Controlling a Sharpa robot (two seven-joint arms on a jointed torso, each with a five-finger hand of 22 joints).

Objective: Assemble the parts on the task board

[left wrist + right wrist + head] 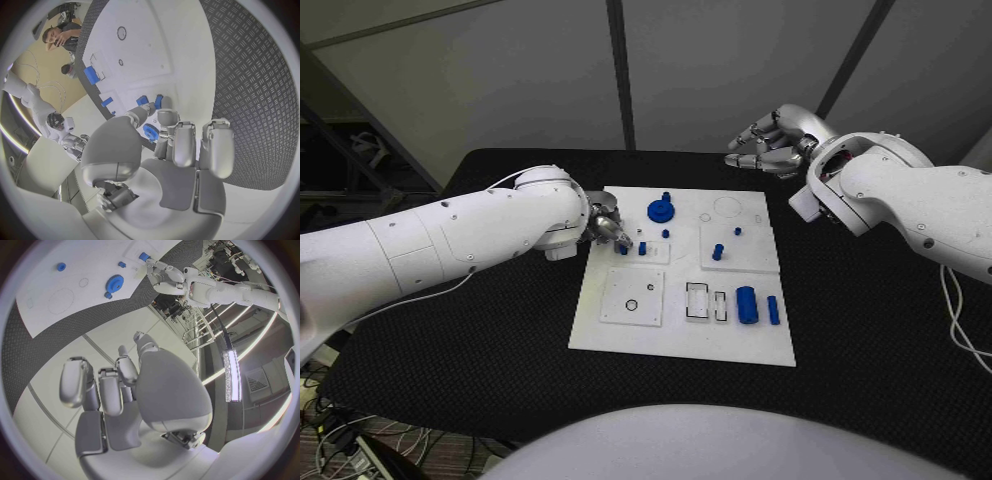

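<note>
- The task board [678,340] lies flat in the middle of the black table [473,350], between the two arms, so both can reach it.
- The left robot hand [606,228] is low over the board's left edge, fingers bent down beside two small blue pegs [632,248]. It probably works on these parts. I cannot tell if it already pinches one, because the fingers hide the contact.
- The right robot hand [773,143] is raised beyond the far edge of the board, well apart from it. Its fingers are curled loosely and hold nothing, so it seems to wait.
- A blue gear [661,210] stands near the far side of the board, just beside the left robot hand. It could be bumped if the hand moves further forward.
- A blue cylinder [746,305] and a thin blue bar [773,310] lie near the front right, beside open slots, not yet placed.
</note>
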